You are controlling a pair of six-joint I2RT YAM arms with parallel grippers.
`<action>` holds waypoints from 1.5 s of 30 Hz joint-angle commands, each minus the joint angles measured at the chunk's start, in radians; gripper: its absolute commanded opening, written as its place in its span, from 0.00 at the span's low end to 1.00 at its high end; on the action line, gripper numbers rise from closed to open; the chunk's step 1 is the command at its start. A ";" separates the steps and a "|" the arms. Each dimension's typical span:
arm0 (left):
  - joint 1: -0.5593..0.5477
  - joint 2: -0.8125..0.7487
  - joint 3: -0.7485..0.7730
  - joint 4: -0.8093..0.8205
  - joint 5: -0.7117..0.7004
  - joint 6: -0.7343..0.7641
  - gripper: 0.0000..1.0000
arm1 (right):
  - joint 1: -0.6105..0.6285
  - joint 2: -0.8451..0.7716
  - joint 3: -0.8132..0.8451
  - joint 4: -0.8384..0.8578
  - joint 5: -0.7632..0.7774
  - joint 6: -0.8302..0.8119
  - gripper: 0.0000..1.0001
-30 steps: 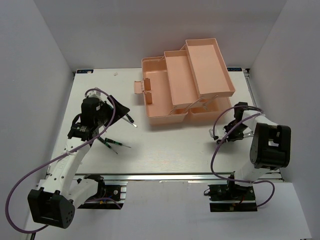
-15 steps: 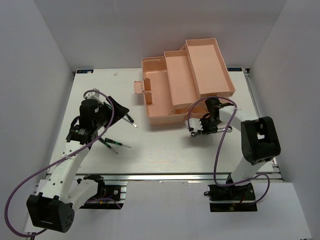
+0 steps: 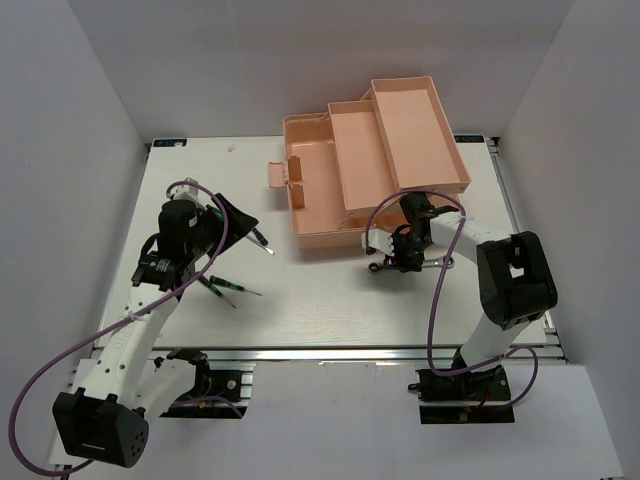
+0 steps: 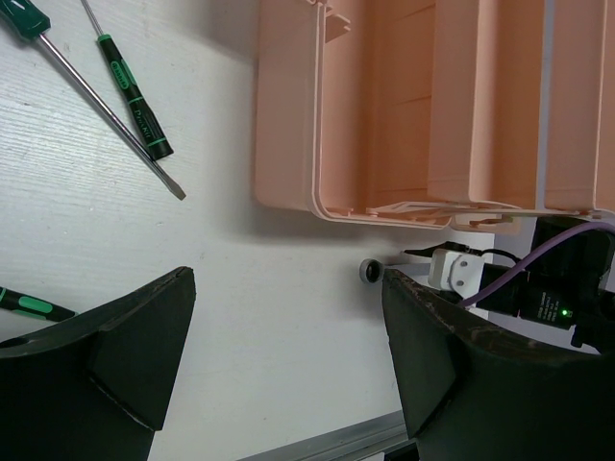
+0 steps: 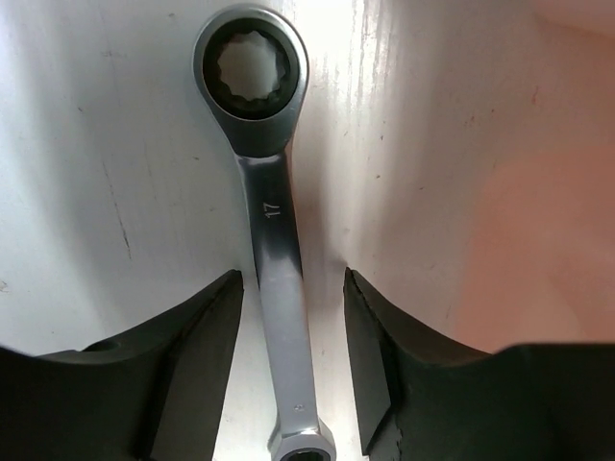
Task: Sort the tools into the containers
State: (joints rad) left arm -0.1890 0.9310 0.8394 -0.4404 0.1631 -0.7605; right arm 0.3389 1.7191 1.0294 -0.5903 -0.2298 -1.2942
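The silver wrench (image 5: pixel 274 250) lies on the white table just in front of the salmon-pink toolbox (image 3: pixel 320 200). My right gripper (image 5: pixel 292 279) straddles its shaft, open, with a gap on each side. From above, the wrench (image 3: pixel 378 267) pokes out left of the right gripper (image 3: pixel 405 255). My left gripper (image 4: pixel 288 279) hangs open over bare table, holding nothing. Two green-black screwdrivers (image 4: pixel 135 91) lie to its upper left, and a third (image 4: pixel 29 305) at the left edge. From above, screwdrivers (image 3: pixel 258 238) lie beside the left gripper (image 3: pixel 225 215), others (image 3: pixel 225 285) nearer the front.
The toolbox stands open with its upper trays (image 3: pixel 415 130) fanned out toward the back right. Its latch tab (image 3: pixel 280 175) sticks out on the left side. A metal rail (image 3: pixel 330 353) runs along the table's front edge. White walls close in both sides.
The right arm swung left from the table's right side to the toolbox front, bringing the wrench along. Its jaws have widened off the wrench. The left arm has barely moved.
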 commanded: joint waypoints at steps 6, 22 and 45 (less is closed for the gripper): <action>0.002 -0.018 -0.013 0.006 -0.014 0.003 0.88 | -0.031 0.092 -0.084 -0.048 0.136 -0.069 0.50; 0.002 -0.032 -0.028 0.003 -0.022 0.001 0.88 | -0.029 0.160 -0.040 -0.104 0.126 -0.079 0.23; 0.002 -0.043 -0.046 0.006 -0.025 0.001 0.88 | -0.029 -0.052 0.066 -0.325 -0.269 -0.025 0.00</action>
State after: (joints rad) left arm -0.1890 0.9051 0.8028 -0.4408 0.1452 -0.7605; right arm 0.3145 1.7214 1.0813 -0.8608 -0.4049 -1.3468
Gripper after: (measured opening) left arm 0.878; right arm 0.263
